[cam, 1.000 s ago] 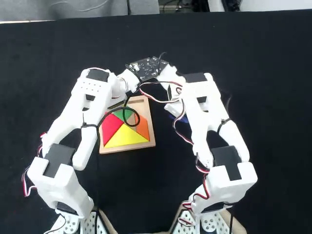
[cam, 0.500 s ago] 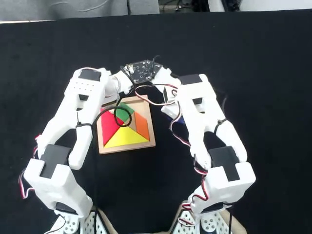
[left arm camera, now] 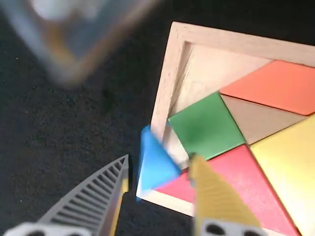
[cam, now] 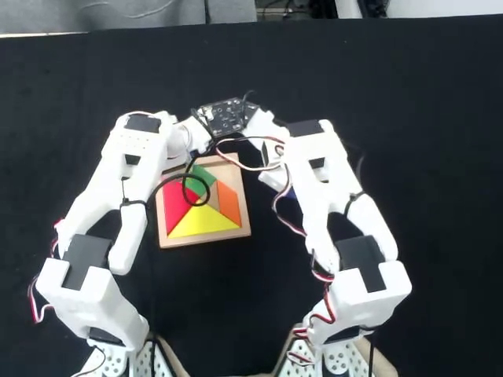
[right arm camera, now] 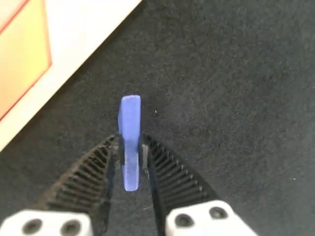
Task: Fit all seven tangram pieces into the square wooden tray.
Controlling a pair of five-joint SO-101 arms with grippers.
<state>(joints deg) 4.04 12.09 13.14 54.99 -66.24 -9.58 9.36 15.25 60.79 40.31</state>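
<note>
The worktop is draped edge to edge in a matte black cloth, flecked here and there with lint. Past its far edge lies crumpled grey fabric, with dark cables alongside.

Lighting's pretty flat and bright from overhead in the high view. The black table just eats the light, so I can't pick out any shadows on it, and the tops of the white arms come out close to blown.

From the left wrist, a pale smeary blob sits right by the lens, totally out of focus. The left jaws and the light blue piece are soft-edged too. The tray farther off reads cleaner, with a faint shadow along its inner wall.

Right wrist: the tray rim glares to plain white. The blue piece between the right jaws is crisp, and the cloth grain shows.
</note>
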